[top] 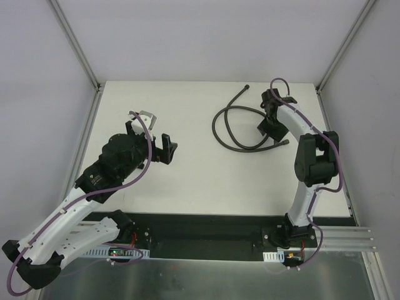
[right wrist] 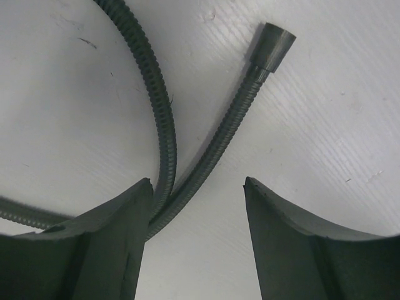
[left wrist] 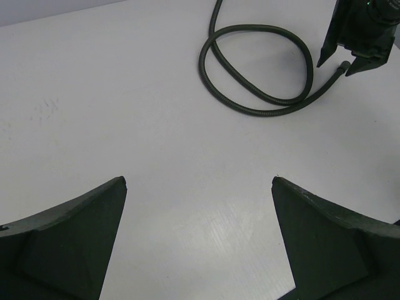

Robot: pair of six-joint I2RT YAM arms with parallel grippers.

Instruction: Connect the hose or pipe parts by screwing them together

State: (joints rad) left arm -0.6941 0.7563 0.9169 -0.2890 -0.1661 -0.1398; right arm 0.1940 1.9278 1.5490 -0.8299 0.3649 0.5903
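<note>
The dark-grey ribbed hose (top: 232,125) lies coiled on the white table at the back right. One knobbed end (top: 248,87) points to the rear and the other end (top: 287,141) lies by the right arm. My right gripper (top: 270,130) is low over the coil and open. In the right wrist view, two strands of the hose (right wrist: 164,131) cross just inside the left finger (right wrist: 119,237), and the knurled end (right wrist: 273,44) lies ahead of the right gripper (right wrist: 198,183). My left gripper (left wrist: 199,181) stands wide open over bare table, with the hose (left wrist: 250,107) far ahead of it.
Metal frame posts (top: 75,47) and pale walls close in the table on three sides. A black rail (top: 206,234) with the arm bases runs along the near edge. A small silver bracket (top: 147,117) sits on the left wrist.
</note>
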